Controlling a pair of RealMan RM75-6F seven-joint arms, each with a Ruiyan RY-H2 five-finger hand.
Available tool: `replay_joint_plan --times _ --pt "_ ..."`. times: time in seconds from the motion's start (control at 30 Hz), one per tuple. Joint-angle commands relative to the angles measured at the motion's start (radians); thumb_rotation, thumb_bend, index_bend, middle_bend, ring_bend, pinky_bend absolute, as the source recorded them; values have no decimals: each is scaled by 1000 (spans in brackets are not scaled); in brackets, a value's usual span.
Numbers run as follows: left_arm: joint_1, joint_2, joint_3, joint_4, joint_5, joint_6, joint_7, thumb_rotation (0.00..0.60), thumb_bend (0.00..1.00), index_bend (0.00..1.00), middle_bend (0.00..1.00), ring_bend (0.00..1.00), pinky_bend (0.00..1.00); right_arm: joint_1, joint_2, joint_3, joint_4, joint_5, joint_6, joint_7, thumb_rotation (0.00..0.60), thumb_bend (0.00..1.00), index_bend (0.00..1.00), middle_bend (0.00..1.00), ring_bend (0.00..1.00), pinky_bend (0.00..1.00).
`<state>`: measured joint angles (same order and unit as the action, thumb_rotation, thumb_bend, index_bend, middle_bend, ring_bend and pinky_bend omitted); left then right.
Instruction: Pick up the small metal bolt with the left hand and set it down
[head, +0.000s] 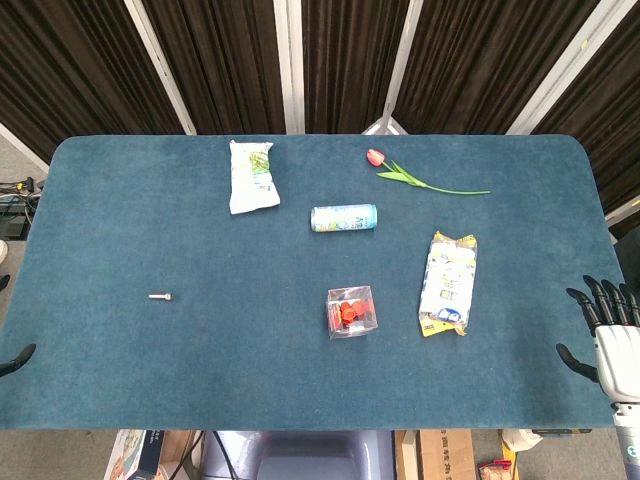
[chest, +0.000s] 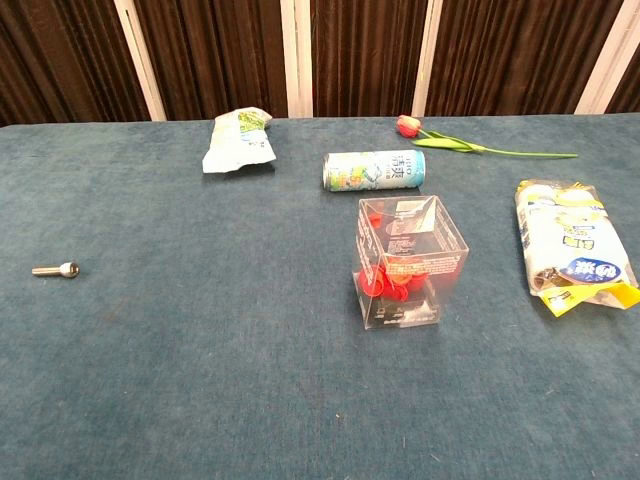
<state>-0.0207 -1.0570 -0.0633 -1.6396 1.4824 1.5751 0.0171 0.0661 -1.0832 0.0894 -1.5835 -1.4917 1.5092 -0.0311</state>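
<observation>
The small metal bolt (head: 160, 297) lies on its side on the blue cloth, left of centre; the chest view shows the bolt (chest: 56, 268) at the far left. Only two dark finger tips of my left hand (head: 17, 359) poke in at the left table edge, well left of the bolt, holding nothing. My right hand (head: 603, 325) hovers at the right table edge with its fingers spread and empty. Neither hand appears in the chest view.
A clear box of red pieces (head: 351, 311) stands near the middle. A can (head: 343, 217) lies behind it. A white-green pouch (head: 252, 176) is at the back left, a tulip (head: 420, 178) at the back right, and a yellow-blue snack bag (head: 448, 283) at the right.
</observation>
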Motion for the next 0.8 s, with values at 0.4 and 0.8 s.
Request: replay_joint_plan --times 0.4,0.8 --pt "6 0 4 -20 2 8 27 600 295 62 0 0 32 -6 40 -23 -62 -4 -20 -25 600 226 141 104 78 0" --pt "-10 -9 2 11 28 -2 -4 600 273 60 0 0 32 -5 27 -22 -51 -8 -16 -16 600 226 141 104 78 0"
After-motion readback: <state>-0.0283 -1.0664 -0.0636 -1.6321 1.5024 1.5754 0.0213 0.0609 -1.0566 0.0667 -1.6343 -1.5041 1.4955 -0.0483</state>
